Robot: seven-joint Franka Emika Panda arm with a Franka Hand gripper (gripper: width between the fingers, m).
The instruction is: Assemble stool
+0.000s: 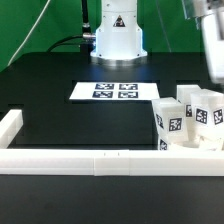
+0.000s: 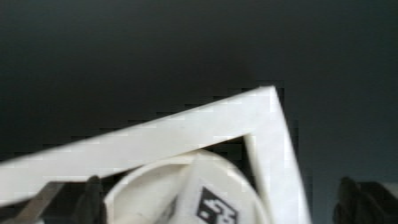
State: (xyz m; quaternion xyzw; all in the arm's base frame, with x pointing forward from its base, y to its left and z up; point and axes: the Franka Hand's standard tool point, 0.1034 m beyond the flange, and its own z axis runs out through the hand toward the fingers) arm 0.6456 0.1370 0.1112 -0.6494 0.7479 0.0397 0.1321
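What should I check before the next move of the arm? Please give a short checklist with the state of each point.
1. Pincer open, holding nothing: ok.
2. Round seat lies inside the corner of the border rail: ok.
3. Legs stand grouped near the rail, at the exterior view's right: ok.
4. All three legs present: cannot tell, they overlap.
5. Marker board lies flat, uncovered: ok.

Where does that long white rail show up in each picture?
Exterior view: the rail runs across the bottom, in front of the tagged white blocks.
Wrist view: one corner of the rail crosses the middle.
Shared landmark: the black table.
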